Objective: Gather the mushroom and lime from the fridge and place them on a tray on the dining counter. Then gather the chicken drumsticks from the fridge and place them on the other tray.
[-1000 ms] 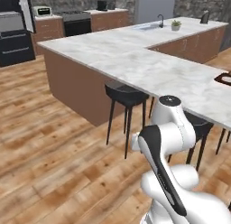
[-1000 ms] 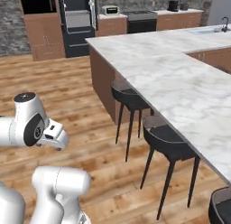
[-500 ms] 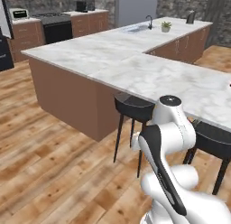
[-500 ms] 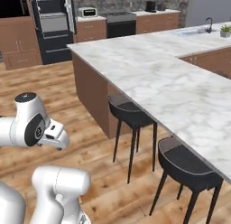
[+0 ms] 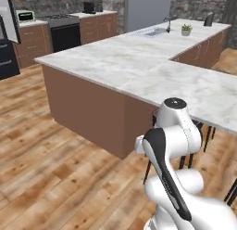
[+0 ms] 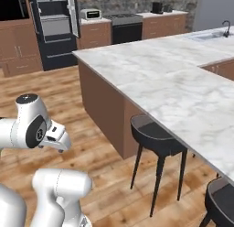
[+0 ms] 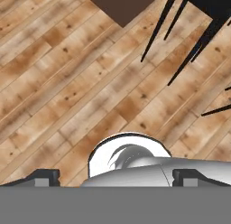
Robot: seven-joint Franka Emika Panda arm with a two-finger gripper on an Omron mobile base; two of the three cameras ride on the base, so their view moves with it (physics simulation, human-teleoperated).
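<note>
Dining counter [image 5: 139, 67], marble top, runs from mid frame to right edge in left base view; dark fridge at left edge. Gripper [image 7: 118, 177] at bottom of hand view, jaws spread wide, nothing btwn, over wood floor [image 7: 67, 83]. Black stool [image 6: 155, 134] just right of centre in right base view.

counter [image 5: 139, 62] white-grey marble over brown base; floor [image 5: 41, 164] striped tan wood planks; stool [image 6: 155, 134] black; oven [image 6: 55, 24] black.

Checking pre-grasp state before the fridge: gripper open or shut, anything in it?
Open and empty. In the hand view the gripper has its two dark fingertips far apart at the bottom corners, with wood floor beyond them.
</note>
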